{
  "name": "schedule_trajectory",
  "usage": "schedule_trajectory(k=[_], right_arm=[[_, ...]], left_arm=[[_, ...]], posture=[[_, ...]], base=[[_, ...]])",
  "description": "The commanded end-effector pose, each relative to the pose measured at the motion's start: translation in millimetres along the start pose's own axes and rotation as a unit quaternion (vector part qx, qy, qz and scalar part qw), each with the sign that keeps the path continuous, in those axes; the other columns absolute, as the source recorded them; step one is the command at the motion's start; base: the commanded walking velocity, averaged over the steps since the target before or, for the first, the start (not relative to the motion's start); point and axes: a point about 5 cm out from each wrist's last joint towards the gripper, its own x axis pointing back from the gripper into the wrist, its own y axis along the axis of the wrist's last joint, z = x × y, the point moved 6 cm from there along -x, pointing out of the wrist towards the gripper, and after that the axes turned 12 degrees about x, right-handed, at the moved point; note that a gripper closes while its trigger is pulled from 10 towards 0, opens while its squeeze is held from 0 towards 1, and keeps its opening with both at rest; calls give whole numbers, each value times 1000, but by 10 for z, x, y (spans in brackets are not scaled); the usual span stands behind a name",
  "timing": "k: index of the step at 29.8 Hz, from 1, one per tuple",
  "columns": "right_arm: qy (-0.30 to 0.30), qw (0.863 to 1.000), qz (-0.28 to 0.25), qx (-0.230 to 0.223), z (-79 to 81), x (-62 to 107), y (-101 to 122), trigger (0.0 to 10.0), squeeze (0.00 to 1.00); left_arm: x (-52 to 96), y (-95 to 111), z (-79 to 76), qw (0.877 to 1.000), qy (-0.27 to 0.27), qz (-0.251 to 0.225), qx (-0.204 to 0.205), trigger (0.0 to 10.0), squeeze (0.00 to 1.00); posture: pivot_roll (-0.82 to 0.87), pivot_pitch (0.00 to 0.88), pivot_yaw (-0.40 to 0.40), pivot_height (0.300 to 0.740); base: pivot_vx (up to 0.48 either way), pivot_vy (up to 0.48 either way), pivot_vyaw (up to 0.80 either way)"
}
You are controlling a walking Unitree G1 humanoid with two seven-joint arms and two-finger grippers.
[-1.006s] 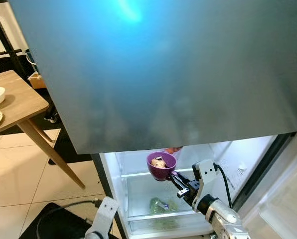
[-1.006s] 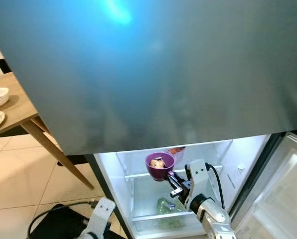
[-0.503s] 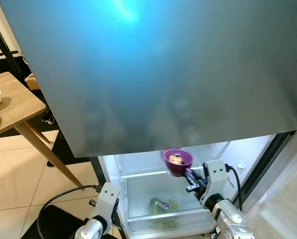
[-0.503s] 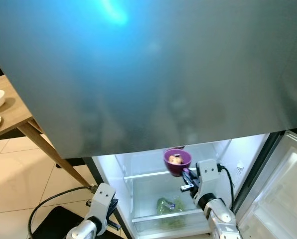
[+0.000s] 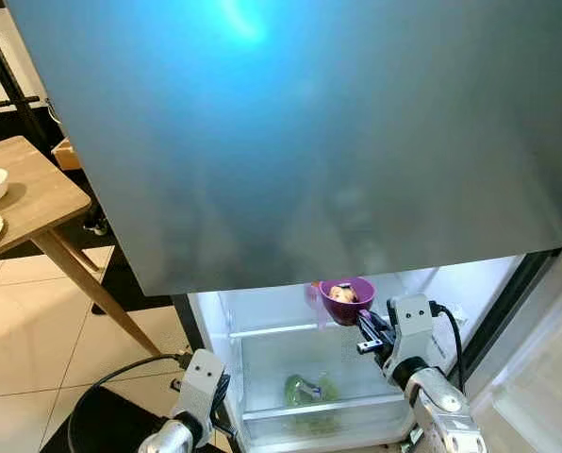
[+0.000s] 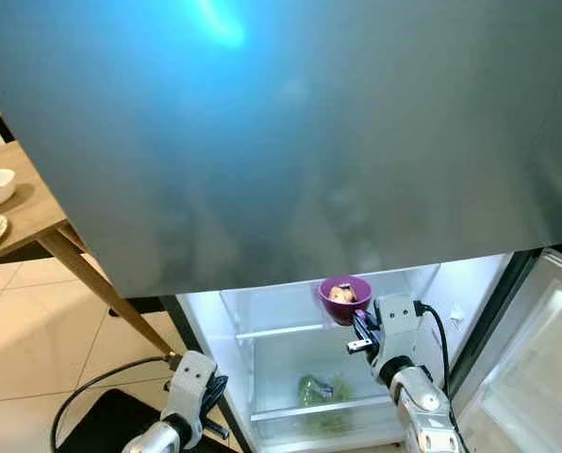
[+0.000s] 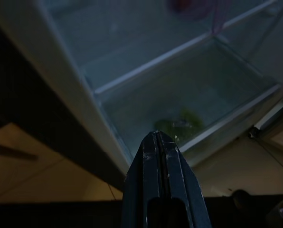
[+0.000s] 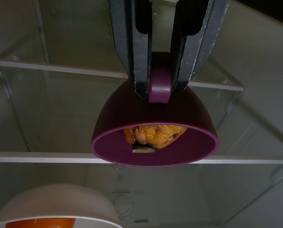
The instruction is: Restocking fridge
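Currently, step in hand: placing. The right gripper (image 8: 160, 88) is clamped on the handle tab of a purple bowl (image 8: 153, 130) holding a piece of orange-brown food (image 8: 153, 134), carried at the mouth of the open fridge (image 5: 451, 293), above a glass shelf (image 8: 108, 72).
Next move, as a judgement: carry the bowl farther in, level, and lower it onto bare shelf before letting go.
Obstructions: a white bowl (image 8: 51, 209) with something orange in it sits inside, above and behind the purple one; the large grey door panel (image 5: 309, 132) overhangs the opening.
Other items: green vegetables (image 5: 309, 389) in the lower drawer; a wooden table (image 5: 31, 198) with dishes at far left.
Left gripper (image 7: 160, 156): fingers pressed together, empty, low at the fridge's left edge.
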Motion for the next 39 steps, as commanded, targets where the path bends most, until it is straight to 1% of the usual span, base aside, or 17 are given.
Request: schedule_trajectory(k=[1,4,11,12,14,19,21,25,29,34,38,39], right_arm=[[-2,1000,-21,9,-34,-42,119,10000,0],[-5,1000,-25,10,-69,-50,144,10000,0],[-12,999,-27,13,-113,-47,158,10000,0],[-20,999,-28,15,-157,-35,162,10000,0],[-25,999,-28,16,-181,-27,162,10000,0],[-28,999,-29,17,-194,-24,169,10000,0],[-32,999,-34,19,-204,-27,191,10000,0],[-32,998,-51,13,-206,-26,248,10000,0],[-29,998,-56,13,-201,-28,275,10000,0],[-31,998,-52,17,-212,-41,277,10000,0],[-34,998,-51,17,-233,-64,304,10000,0],[-37,998,-54,17,-245,-75,329,10000,0]], left_arm=[[-21,63,-19,1000,-11,-9,-15,10000,0],[-47,124,-28,1000,-15,-19,-17,10000,0],[-57,155,-32,999,-17,-25,-16,10000,0],[-62,166,-40,999,-19,-27,-17,10000,0],[-64,173,-45,999,-20,-28,-18,10000,0],[-70,187,-53,999,-22,-31,-19,10000,0],[-74,196,-55,999,-23,-33,-19,10000,0],[-84,216,-57,999,-23,-35,-20,10000,0],[-94,239,-58,999,-23,-39,-21,10000,0],[-100,250,-62,999,-23,-41,-22,10000,0],[-113,271,-75,998,-25,-44,-22,10000,0],[-131,312,-84,998,-25,-52,-18,10000,0]], posture=[[-151,11,73,675],[-151,9,74,660],[-152,6,77,645],[-154,8,79,635],[-155,11,80,625],[-155,12,81,605],[-154,14,82,590],[-154,14,82,585],[-152,14,79,585],[-153,13,79,585],[-155,15,79,570],[-156,14,79,560]], base=[[0,0,0],[0,0,0],[0,0,0],[0,0,0],[0,0,0],[0,0,0],[0,0,0],[0,0,0],[0,0,0],[0,0,0],[0,0,0],[0,0,0]])
